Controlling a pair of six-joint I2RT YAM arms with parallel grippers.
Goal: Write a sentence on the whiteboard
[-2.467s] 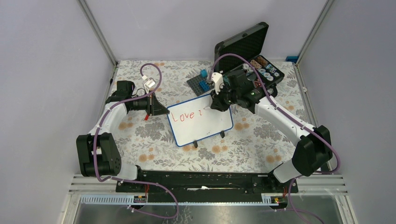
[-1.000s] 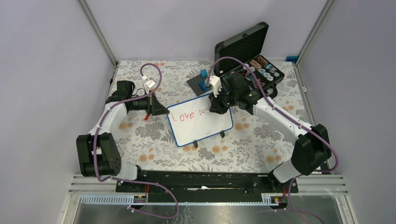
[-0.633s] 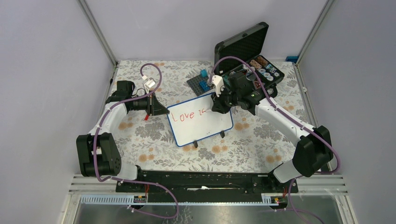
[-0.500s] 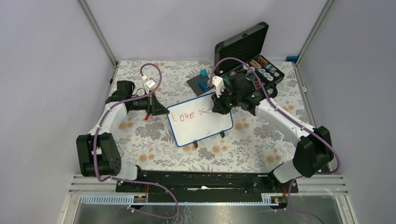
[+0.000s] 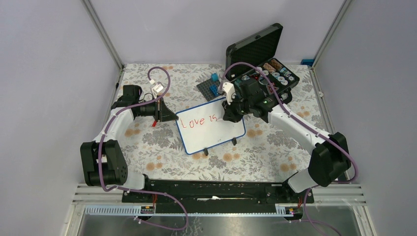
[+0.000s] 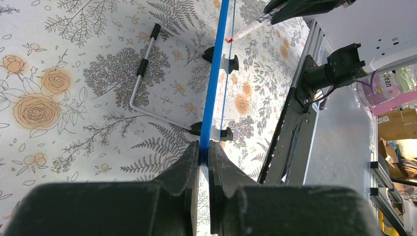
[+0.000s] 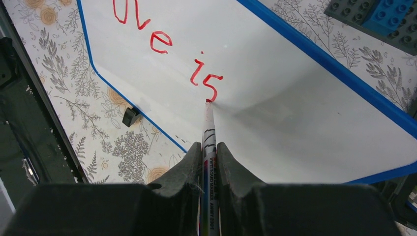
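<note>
- The bench (image 5: 162, 147) is covered with a floral cloth and carries everything else.
- A black case (image 5: 255, 44) stands open at the far right corner, with its lid raised and small round items in its tray.
- The whiteboard (image 5: 216, 132) sits near the middle of the bench, between the two arms. It is turned at an angle and propped on small black feet, and its blue frame shows all round.
- A grey studded baseplate (image 5: 206, 88) with blue bricks on it lies just beyond the board's far edge.
- The left hand (image 6: 203, 147) is closed on the board's left edge, with the blue frame pinched between its two fingers.
- The right hand (image 7: 209, 147) hangs over the right part of the board, clamped around a marker.
- The marker (image 7: 208, 172) points away from that hand, and its red tip touches the white surface at the foot of the last letter.
- The sentence (image 5: 198, 121) reads "Love is" in red handwriting, in one line across the upper left of the board.
</note>
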